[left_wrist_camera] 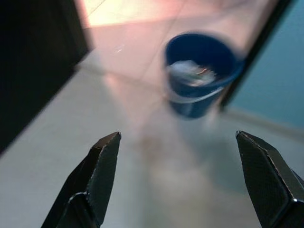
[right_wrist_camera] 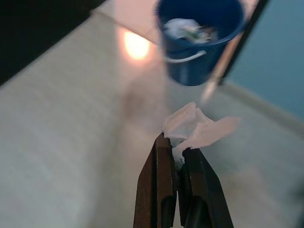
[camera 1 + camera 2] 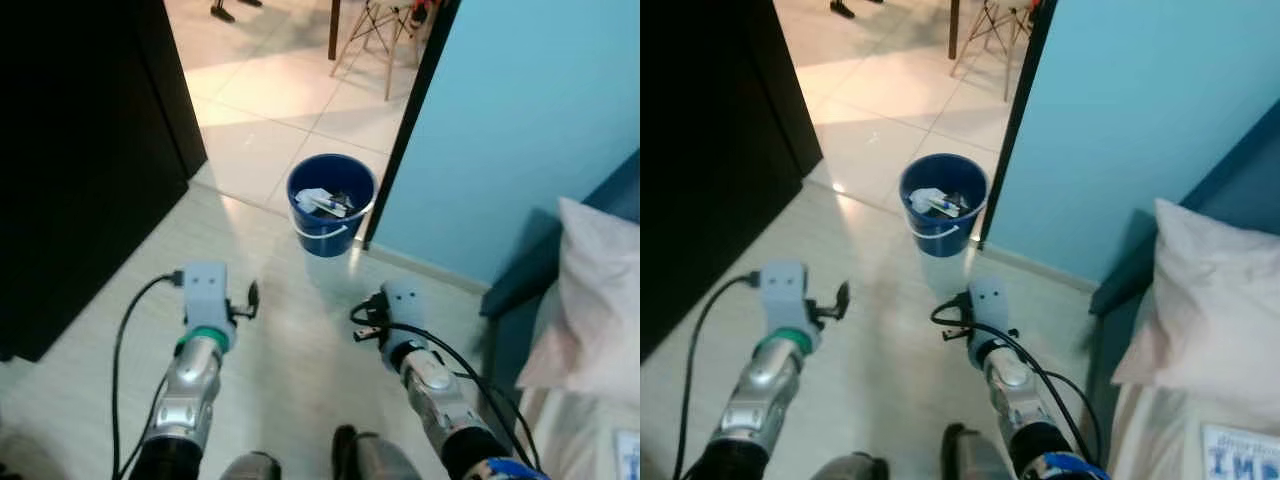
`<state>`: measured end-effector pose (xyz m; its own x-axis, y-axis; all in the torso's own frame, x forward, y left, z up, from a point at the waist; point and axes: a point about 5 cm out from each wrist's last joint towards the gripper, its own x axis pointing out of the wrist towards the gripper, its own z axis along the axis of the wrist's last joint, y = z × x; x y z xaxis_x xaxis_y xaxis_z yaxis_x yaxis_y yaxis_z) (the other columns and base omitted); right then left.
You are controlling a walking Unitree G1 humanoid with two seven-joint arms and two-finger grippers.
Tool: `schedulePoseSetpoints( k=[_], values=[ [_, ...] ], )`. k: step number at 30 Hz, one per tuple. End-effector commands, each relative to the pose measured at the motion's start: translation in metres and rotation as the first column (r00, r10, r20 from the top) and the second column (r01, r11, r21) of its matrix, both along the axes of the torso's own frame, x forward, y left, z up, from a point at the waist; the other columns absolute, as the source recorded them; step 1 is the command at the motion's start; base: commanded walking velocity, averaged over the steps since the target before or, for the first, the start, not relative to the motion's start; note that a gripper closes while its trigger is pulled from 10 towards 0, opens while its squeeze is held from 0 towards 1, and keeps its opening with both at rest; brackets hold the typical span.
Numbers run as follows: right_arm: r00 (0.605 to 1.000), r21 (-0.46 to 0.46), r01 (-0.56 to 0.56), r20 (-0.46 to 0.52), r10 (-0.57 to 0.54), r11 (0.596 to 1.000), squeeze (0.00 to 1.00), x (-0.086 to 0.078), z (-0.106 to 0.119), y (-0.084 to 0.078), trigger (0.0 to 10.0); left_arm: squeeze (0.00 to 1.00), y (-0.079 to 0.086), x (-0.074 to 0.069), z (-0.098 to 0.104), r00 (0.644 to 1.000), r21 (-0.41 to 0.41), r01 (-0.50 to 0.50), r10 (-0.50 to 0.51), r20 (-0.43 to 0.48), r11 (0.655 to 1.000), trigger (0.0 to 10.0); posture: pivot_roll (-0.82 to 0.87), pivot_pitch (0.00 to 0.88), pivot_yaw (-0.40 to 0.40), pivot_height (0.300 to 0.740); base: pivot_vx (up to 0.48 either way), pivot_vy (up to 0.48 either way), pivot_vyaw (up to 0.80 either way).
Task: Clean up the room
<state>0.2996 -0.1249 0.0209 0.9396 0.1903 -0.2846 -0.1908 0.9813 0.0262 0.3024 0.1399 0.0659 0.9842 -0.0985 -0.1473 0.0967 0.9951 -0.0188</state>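
A blue bucket (image 3: 331, 225) with paper scraps in it stands on the pale floor beside the doorway, a short way ahead of both arms. My right gripper (image 2: 174, 143) is shut on a crumpled white tissue (image 2: 195, 127), held above the floor short of the bucket (image 2: 194, 71). In the left eye view that gripper (image 3: 368, 322) is just below and right of the bucket. My left gripper (image 1: 178, 137) is open with nothing between its fingers and points toward the bucket (image 1: 194, 103). It hovers over the floor at the left (image 3: 250, 299).
A black cabinet (image 3: 80, 150) fills the left side. A light blue wall (image 3: 520, 120) and a dark door frame (image 3: 405, 130) stand at the right. A bed with a white pillow (image 3: 595, 300) is at the far right. Chair legs (image 3: 375, 35) stand on the tiles beyond the doorway.
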Motion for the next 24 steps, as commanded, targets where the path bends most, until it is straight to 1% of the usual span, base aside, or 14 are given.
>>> schedulePoseSetpoints(
  k=[1, 12, 24],
  values=[
    [1.000, 0.013, -0.005, -0.023, 0.006, 1.000, 0.00, -0.0055, -0.0062, 0.0060, 10.0, 0.00, 0.0103, -0.0060, -0.0090, 0.999, 0.017, -0.022, 0.022, -0.037, 1.000, 10.0, 0.13, 0.103, -0.003, 0.740, 0.405, 0.000, 0.00],
    [1.000, 0.026, 0.026, -0.001, -0.026, 0.999, 0.00, -0.0040, -0.0038, 0.0050, 10.0, 0.00, 0.0113, -0.0029, -0.0082, 0.999, 0.018, -0.014, 0.015, -0.042, 1.000, 10.0, 0.12, 0.099, 0.012, 0.740, 0.409, 0.000, 0.00],
    [0.998, 0.034, 0.063, -0.009, -0.062, 0.997, 0.00, -0.0092, -0.0083, 0.0011, 10.0, 0.00, 0.0082, -0.0022, -0.0083, 0.999, 0.026, 0.016, -0.015, -0.046, 1.000, 10.0, 0.12, 0.104, 0.028, 0.740, 0.413, 0.000, 0.00]
  ],
)
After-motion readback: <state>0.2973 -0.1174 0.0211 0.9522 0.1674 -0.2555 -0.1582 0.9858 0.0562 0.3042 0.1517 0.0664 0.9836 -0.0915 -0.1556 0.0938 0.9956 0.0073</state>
